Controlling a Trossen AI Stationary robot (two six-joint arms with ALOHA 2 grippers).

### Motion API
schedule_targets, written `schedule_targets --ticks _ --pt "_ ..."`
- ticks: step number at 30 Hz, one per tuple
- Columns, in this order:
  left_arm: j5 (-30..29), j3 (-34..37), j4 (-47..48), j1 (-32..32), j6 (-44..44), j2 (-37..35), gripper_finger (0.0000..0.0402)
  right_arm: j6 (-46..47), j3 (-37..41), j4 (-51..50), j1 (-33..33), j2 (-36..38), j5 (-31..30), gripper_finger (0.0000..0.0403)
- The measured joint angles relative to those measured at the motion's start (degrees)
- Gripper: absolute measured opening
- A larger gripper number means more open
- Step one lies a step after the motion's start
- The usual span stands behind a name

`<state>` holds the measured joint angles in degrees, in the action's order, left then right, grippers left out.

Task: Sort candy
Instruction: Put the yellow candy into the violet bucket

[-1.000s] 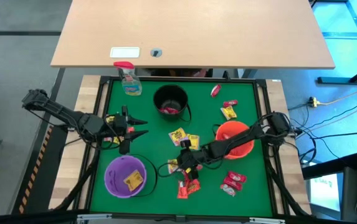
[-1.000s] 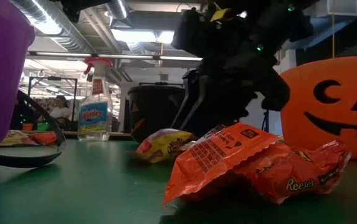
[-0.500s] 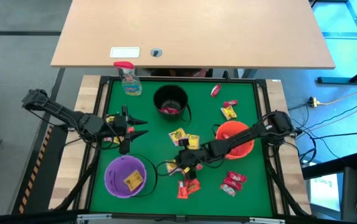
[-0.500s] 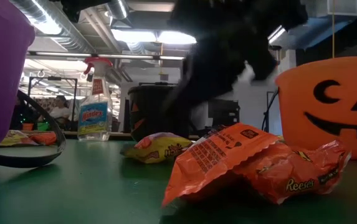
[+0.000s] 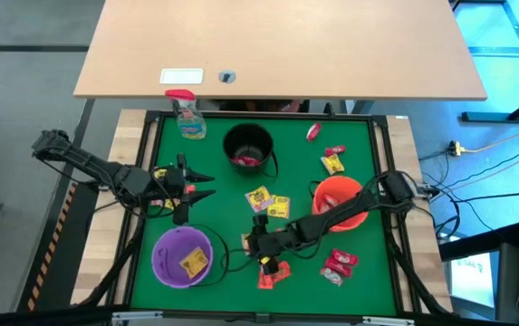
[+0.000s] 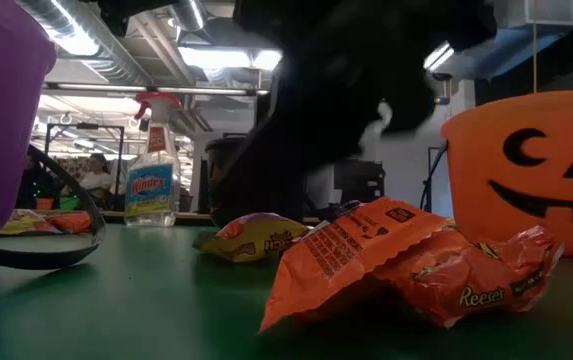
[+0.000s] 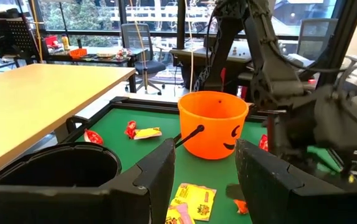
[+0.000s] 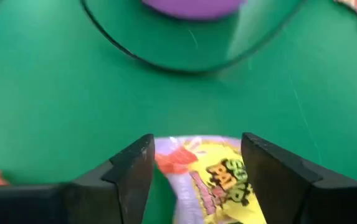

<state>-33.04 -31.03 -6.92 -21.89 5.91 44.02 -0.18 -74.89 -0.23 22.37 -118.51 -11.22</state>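
Small wrapped candy lies scattered on the green table: yellow packets [image 5: 268, 202], orange-red ones [image 5: 273, 271], red ones [image 5: 339, 263], and others at the far right [image 5: 331, 159]. My right gripper [image 5: 257, 242] reaches in from the right and is open, low over one yellow packet [image 8: 215, 177] that lies flat between its fingers. In the low view that packet [image 6: 256, 238] sits behind an orange packet [image 6: 406, 262]. My left gripper [image 5: 206, 186] waits open at the left, beyond the purple bucket [image 5: 184, 256]. My right gripper comes at the yellow packet [image 8: 197, 152] from above, slanting down, with one open finger [image 8: 131, 168] on each side of it. The packet lies flat on the table. I cannot tell whether the fingers touch it.
The purple bucket holds a yellow packet, and its handle [image 8: 184, 62] lies just beyond my right gripper. The black bucket [image 5: 248, 147] holds red candy. An orange bucket [image 5: 341, 201] sits under my right arm. A spray bottle [image 5: 187, 116] stands at the far left corner.
My right gripper has moved toward the table's left and near edge and stayed low over the yellow packet. In the low view that packet's left end has slid a little toward the left.
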Motion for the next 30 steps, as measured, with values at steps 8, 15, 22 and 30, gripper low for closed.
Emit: schedule_targets --ticks 8,15,22,30 --pt "0.1 0.0 0.0 0.0 0.1 0.0 0.0156 -0.1 0.0 -2.3 -1.1 -2.6 -3.3 0.0219" --pt "0.1 0.0 0.0 0.0 0.1 0.0 0.0156 1.6 -0.2 -6.3 -1.4 -2.5 -3.4 0.0196" --pt "0.1 0.0 0.0 0.0 0.1 0.0 0.0156 1.4 -0.9 -7.6 -1.4 -2.5 -2.7 0.0128" --pt "0.1 0.0 0.0 0.0 0.1 0.0 0.0156 -0.1 -6.2 -14.7 -1.4 -2.7 -3.4 0.0012"
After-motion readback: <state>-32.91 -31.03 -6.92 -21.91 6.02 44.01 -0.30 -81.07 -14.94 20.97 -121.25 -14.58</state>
